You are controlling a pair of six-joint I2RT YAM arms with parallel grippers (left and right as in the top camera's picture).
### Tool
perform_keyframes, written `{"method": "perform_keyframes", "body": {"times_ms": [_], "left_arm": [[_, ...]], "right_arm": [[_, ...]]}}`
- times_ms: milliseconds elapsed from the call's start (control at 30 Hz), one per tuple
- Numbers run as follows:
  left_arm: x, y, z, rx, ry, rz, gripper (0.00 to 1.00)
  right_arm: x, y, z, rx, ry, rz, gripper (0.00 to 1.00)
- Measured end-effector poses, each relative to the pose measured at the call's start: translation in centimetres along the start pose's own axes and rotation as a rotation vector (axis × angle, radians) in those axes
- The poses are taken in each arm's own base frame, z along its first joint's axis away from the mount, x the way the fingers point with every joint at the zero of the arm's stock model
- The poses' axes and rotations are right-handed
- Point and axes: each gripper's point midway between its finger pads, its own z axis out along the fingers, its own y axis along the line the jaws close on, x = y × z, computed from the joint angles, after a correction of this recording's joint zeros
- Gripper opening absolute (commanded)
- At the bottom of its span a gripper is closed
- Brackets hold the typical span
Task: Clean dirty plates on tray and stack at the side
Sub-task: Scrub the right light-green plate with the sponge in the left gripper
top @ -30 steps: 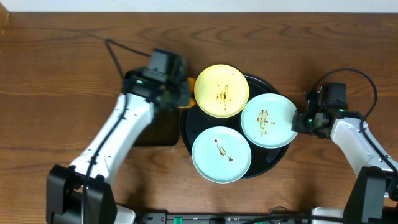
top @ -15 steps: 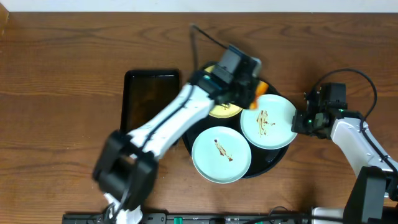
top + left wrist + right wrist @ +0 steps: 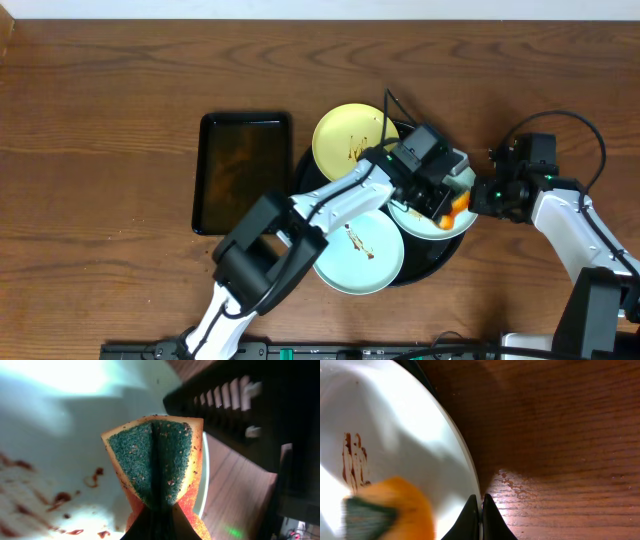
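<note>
The round black tray [image 3: 425, 268] holds three smeared plates: a pale yellow plate [image 3: 345, 135] at the back, a light blue plate [image 3: 356, 250] at the front, and a right blue plate [image 3: 430, 226]. My left gripper [image 3: 450, 200] is shut on an orange sponge with a green scrub face [image 3: 155, 455]. It holds the sponge just above the right blue plate [image 3: 60, 435] near its right rim, beside brown sauce smears [image 3: 60, 497]. My right gripper [image 3: 481, 510] is shut on that plate's rim [image 3: 465, 460]. The sponge [image 3: 390, 510] also shows in the right wrist view.
A rectangular black tray [image 3: 243, 170] lies on the wooden table [image 3: 100, 100], left of the round tray. My left arm reaches across the round tray over the front and yellow plates. My right arm [image 3: 560, 215] is at the table's right side.
My left arm swung from over the rectangular tray to the right with the sponge, which is now just above the right blue plate. The right gripper has not moved.
</note>
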Motion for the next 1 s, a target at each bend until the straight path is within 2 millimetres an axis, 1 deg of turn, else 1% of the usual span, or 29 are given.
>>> {"method": "perform_keyframes", "body": {"times_ms": [100, 200, 233, 333, 500, 567, 700, 767, 833, 867, 900, 933, 1000], "left_arm": [[0.8, 0.7, 1.2, -0.019, 0.025, -0.008, 0.07], [0.8, 2.0, 1.2, -0.095, 0.018, -0.024, 0.07], [0.3, 3.2, 0.9, -0.165, -0.004, -0.045, 0.07], [-0.6, 5.0, 0.0, -0.240, -0.044, -0.095, 0.07], [-2.6, 10.2, -3.0, -0.359, -0.134, -0.190, 0.07], [-3.3, 11.4, -3.8, -0.393, -0.171, -0.200, 0.07], [-3.6, 11.4, -3.8, -0.407, -0.186, -0.191, 0.08], [-3.3, 11.1, -4.0, -0.411, -0.172, -0.194, 0.07], [-2.5, 10.6, -4.6, -0.421, -0.141, -0.203, 0.07], [-2.1, 10.0, -5.3, -0.427, -0.127, -0.205, 0.07], [-1.9, 9.4, -6.1, -0.430, -0.120, -0.207, 0.07], [-1.6, 8.8, -7.2, -0.440, -0.113, -0.210, 0.07], [-1.0, 7.8, -9.7, -0.468, -0.102, -0.222, 0.07]], "right_arm": [[0.0, 0.0, 0.0, 0.000, 0.001, 0.001, 0.01], [0.1, 0.1, 0.0, -0.009, 0.004, 0.002, 0.01], [0.1, 0.3, 0.0, -0.018, 0.006, 0.003, 0.01], [0.1, 0.4, 0.0, -0.024, 0.006, 0.005, 0.01], [0.1, 0.4, 0.0, -0.025, 0.007, 0.009, 0.01], [0.2, 0.4, 0.0, -0.025, 0.009, 0.010, 0.01], [0.2, 0.4, 0.0, -0.024, 0.011, 0.013, 0.01], [0.3, 0.4, 0.0, -0.024, 0.013, 0.014, 0.03], [0.4, 0.4, 0.0, -0.024, 0.017, 0.013, 0.05], [0.5, 0.4, 0.0, -0.022, 0.021, 0.012, 0.10], [0.6, 0.3, 0.0, -0.019, 0.024, 0.012, 0.13], [0.6, 0.2, 0.0, -0.011, 0.026, 0.009, 0.18], [0.8, 0.0, 0.0, -0.001, 0.029, 0.006, 0.22]]}}
